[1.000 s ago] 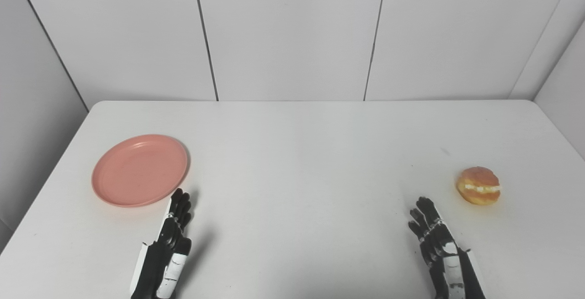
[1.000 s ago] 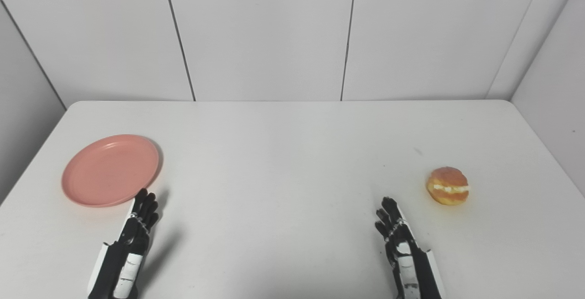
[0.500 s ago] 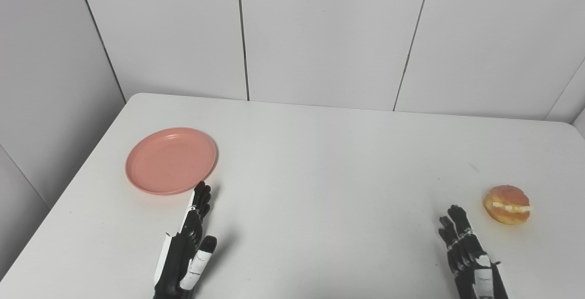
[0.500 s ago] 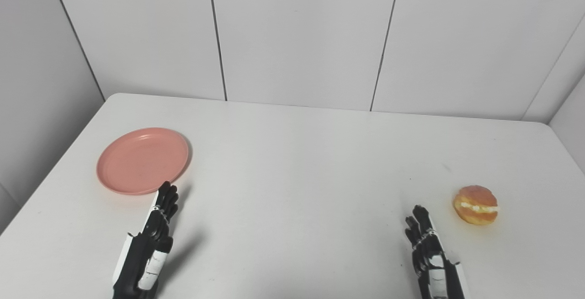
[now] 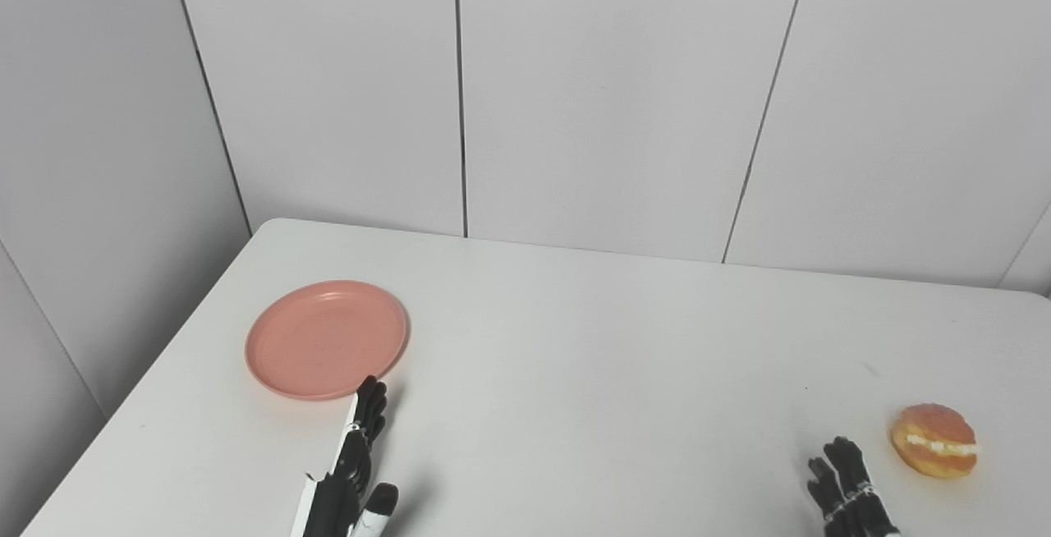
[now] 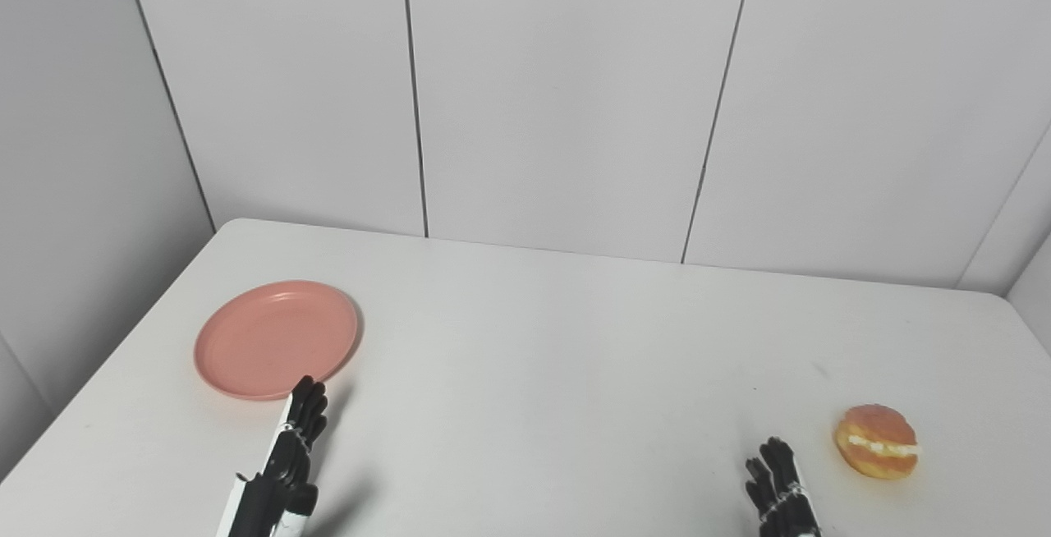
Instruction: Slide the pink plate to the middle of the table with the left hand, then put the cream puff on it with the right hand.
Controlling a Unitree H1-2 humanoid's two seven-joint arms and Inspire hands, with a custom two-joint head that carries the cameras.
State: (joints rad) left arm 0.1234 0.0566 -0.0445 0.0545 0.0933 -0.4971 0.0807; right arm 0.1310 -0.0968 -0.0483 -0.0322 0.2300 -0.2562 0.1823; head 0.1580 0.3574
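In the left eye view, the pink plate (image 5: 326, 339) was seen lying flat at the left of the white table (image 5: 591, 356), with the fingertips of the left hand (image 5: 353, 471) just beside its near rim; the fingers were extended, nothing grasped.

In the right eye view, the cream puff (image 6: 876, 441) was seen near the table's right edge, the right hand (image 6: 780, 496) close by, fingers outstretched and empty.

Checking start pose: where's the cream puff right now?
In both eye views the cream puff sits on the table's near right side, just right of the right robot hand, untouched.
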